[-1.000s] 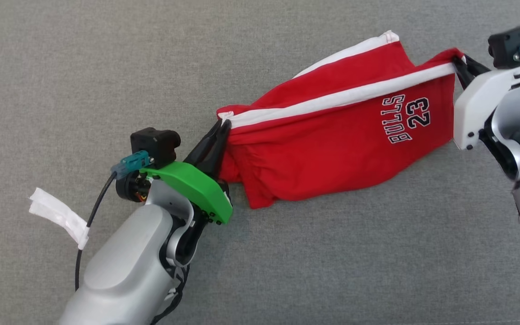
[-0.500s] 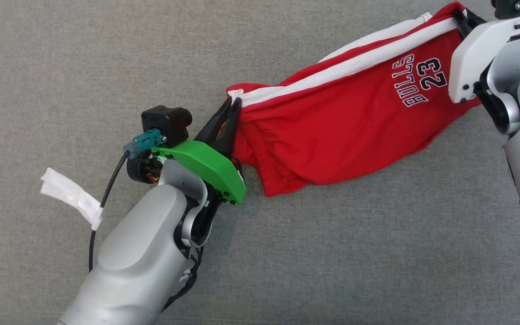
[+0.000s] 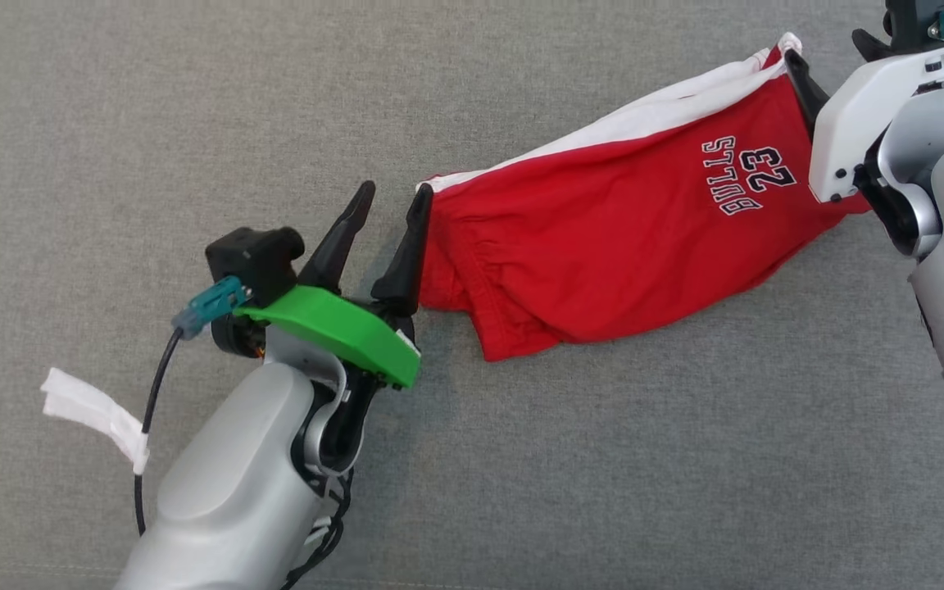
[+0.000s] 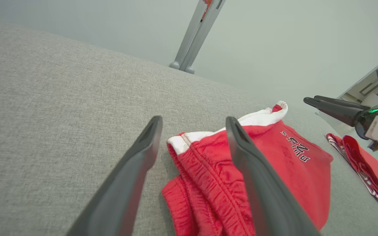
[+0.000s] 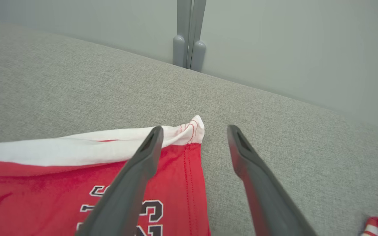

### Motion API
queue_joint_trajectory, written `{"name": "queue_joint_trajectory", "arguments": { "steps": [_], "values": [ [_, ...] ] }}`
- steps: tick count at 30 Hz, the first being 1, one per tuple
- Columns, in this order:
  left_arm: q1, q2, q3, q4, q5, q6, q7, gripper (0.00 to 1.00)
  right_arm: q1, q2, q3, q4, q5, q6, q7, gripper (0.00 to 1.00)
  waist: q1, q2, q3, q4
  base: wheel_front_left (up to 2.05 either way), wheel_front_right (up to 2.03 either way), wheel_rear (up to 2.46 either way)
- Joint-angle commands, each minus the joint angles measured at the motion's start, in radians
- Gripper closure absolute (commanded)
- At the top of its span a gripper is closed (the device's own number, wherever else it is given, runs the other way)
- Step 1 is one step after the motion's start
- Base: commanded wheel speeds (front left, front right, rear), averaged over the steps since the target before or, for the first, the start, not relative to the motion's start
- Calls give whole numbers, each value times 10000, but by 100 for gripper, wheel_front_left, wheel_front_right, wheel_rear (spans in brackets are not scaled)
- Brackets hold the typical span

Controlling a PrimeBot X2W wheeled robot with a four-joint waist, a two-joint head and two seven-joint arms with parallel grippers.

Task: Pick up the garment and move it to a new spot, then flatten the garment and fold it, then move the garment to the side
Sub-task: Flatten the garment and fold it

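Opening confirmed at the left pincer (image 3: pixel 395 190), 11 o'clock in head view: fingers now apart, waistband end dropped, one finger against the cloth edge. The garment (image 3: pixel 603 238), red shorts, lies slack on the grey surface (image 3: pixel 193 98), centre toward 1 o'clock, wrinkled. At 1 o'clock the right pincer (image 3: pixel 828 49) stands apart too, hem corner released. Judgement: relocation done; flattening next.

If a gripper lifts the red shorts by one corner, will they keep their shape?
Probably floppy: the red shorts lie in soft creases and bunch at the waistband. Likely light, as thin cloth. They may drag on the rough grey cover.
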Motion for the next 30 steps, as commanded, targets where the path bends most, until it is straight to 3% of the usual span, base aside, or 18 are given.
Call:
{"name": "queue_joint_trajectory", "arguments": {
  "steps": [1, 6, 17, 23, 30],
  "values": [
    [310, 122, 131, -42, -43, -127, -154, 0, 212, -75, 56, 20, 186, -16, -12, 0, 0, 0, -317, -26, 0, 0, 0],
    [1003, 285, 1325, -581, 736, -350, -466, 0, 508, -290, -103, 203, 645, -16, 139, 0, 0, 0, -639, 26, 0, 0, 0],
    [2897, -559, 4879, -1962, 4405, -1141, -450, 0, 862, -188, -786, 936, 1230, -16, 141, 0, 0, 0, -446, 266, 0, 0, 0],
    [3116, -799, 5668, -2098, 5250, -1296, -453, 0, 587, 92, -1200, 1671, 1199, -16, -60, 0, 0, 0, -61, 446, 0, 0, 0],
    [3092, -916, 5645, -2102, 5415, -1309, -452, 0, 343, 365, -1338, 2486, 1311, -16, -141, 0, 0, 0, 82, 673, 0, 0, 0]
  ]
}}
